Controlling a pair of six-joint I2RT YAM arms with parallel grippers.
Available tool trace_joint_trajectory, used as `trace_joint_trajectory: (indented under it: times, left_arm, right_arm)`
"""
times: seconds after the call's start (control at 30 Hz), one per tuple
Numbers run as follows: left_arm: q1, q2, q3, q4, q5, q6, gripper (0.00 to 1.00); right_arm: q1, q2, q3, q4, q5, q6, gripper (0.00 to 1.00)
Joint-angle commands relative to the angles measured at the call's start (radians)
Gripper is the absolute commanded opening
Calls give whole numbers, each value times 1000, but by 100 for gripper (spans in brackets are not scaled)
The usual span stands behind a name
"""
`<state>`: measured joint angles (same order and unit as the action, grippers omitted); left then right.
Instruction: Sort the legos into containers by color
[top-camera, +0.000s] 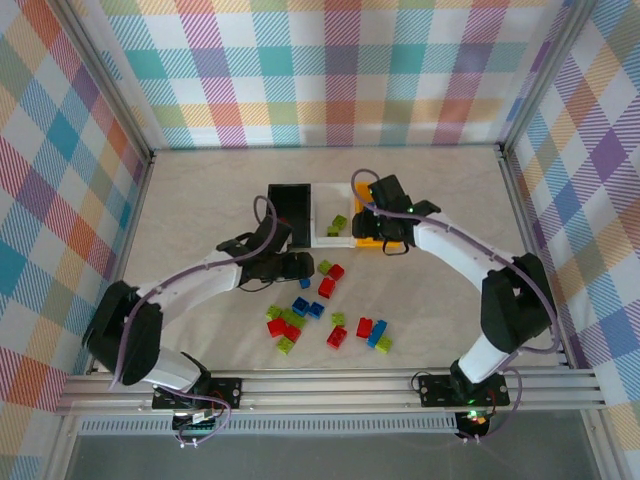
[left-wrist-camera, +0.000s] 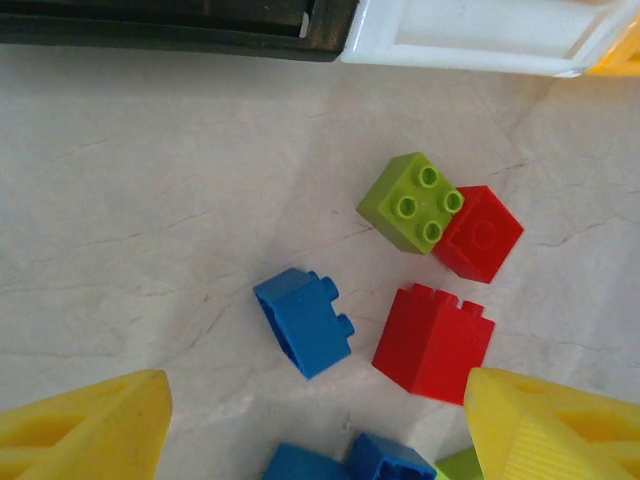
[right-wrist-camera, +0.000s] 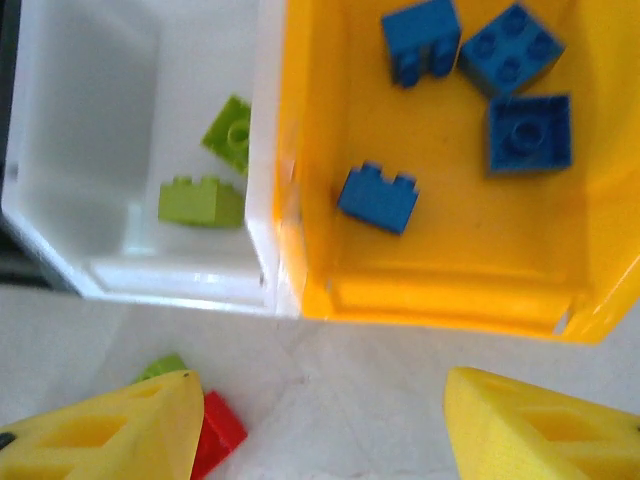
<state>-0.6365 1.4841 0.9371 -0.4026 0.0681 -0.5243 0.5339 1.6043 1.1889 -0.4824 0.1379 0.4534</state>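
Right wrist view: right gripper (right-wrist-camera: 320, 405) gapes wide, empty, near the orange-yellow bin (right-wrist-camera: 440, 290) holding four blue legos (right-wrist-camera: 378, 198); left gripper (left-wrist-camera: 315, 400) is wide too.

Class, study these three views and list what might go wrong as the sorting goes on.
1. The green brick touches a red brick; the open left gripper may drag both.
2. The white bin and orange bin stand touching; a drop near that edge could land wrongly.
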Motion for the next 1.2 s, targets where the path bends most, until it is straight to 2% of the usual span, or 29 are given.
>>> trace_joint_trajectory:
  times: [0.0,0.4,0.73,0.9,1.17]
  left_arm:
    - [-44,44,56,-56,-68,40,77]
    - [-234,168,197,-137,-173,154,76]
    - [-282,371,340,-211,-270,196,61]
    - [-293,416,350,-211,-292,205,55]
    - [-301,410,339,-201,-305,197,35]
  right_arm:
    - [14,-64,-65,34,-11,18,65]
    - [35,-199,-276,70,10,45,66]
    - [26,-309,-345,58,46,53,68]
    - [17,-350,-356,57,49,52,68]
    - [8,-374,-347,51,53,50,68]
